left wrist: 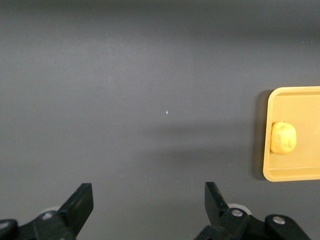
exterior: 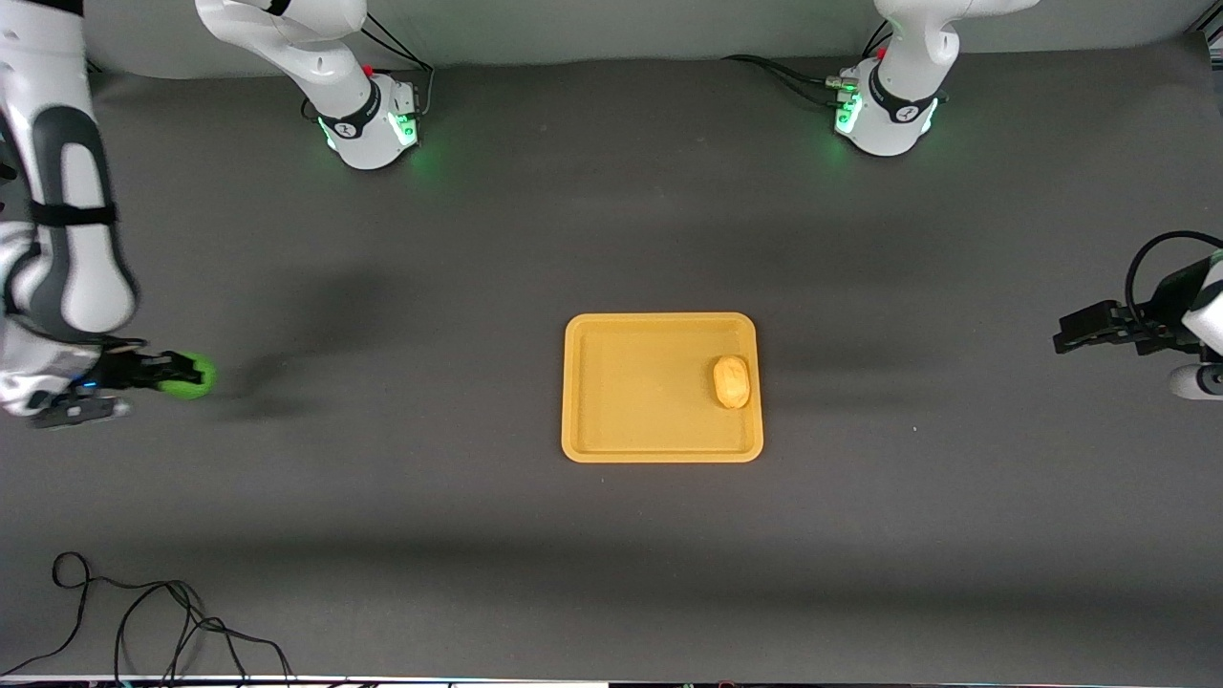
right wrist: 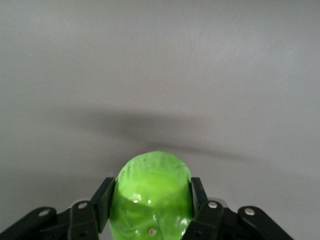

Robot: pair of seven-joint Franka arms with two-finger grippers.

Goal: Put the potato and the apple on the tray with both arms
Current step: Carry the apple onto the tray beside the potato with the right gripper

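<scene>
The apple (exterior: 191, 375) is clamped between the two fingers of the right gripper (exterior: 167, 371), which is held over bare table at the right arm's end, well apart from the tray (exterior: 611, 420). In the right wrist view the apple (right wrist: 151, 196) is seen pressed on both sides by the black fingers (right wrist: 102, 202). The left gripper (exterior: 1075, 332) is held over the table at the left arm's end, its fingers (left wrist: 80, 202) spread wide and gripping nothing. The potato (exterior: 731, 381) is set on the tray, just beside the rim nearest the left gripper.

A robotics lab: four bench-mounted arms (exterior: 373, 115) on a dark-matted table (exterior: 611, 554), loose cables (exterior: 143, 621) trailing.
</scene>
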